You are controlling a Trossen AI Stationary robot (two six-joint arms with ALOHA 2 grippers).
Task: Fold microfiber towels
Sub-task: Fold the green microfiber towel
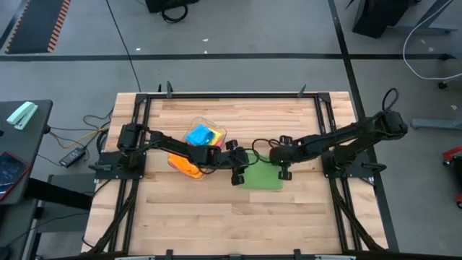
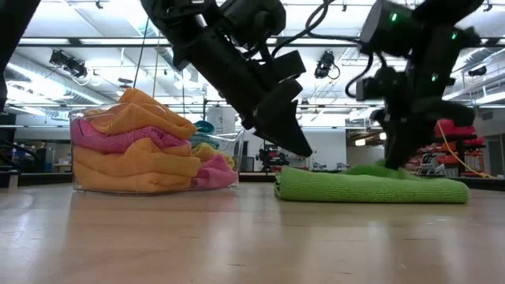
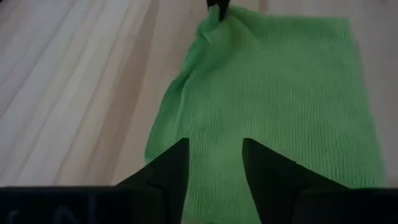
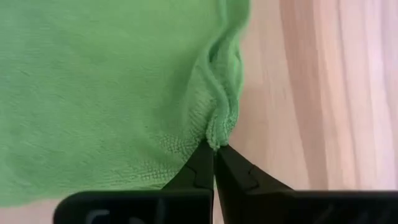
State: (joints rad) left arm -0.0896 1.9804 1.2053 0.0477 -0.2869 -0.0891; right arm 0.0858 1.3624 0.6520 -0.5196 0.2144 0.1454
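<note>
You are at the start of a fold on the green towel [image 1: 263, 178], which lies flat on the table [image 1: 216, 217] near its middle, just right of the clear tub [image 1: 216, 133] that holds the other towels. Your right gripper [image 4: 214, 148] has its fingers pressed together on a bunched bit of the towel's edge — the right wrist view shows the cloth puckered into the tips. Your left gripper [image 3: 214, 163] sits over the opposite side of the same towel with its fingers spread a little and nothing between them; the cloth shows flat in the gap.

The next move, as I judge it, calls for the right alone to turn the towel on the table and then let go, while the left stays open. With only one side held, the towel is free to drag round.

The overhead view gives you the layout: both arms meeting over the green towel, and blue and orange cloth in the tub. It cannot show either grip. The table-level view shows what the overhead hides — the towel already lies thick, like more than one layer, and the tub's stack is orange [image 2: 134, 114], pink [image 2: 118, 140] and yellow [image 2: 205, 150]. Only the wrist views settle what each gripper has hold of.
</note>
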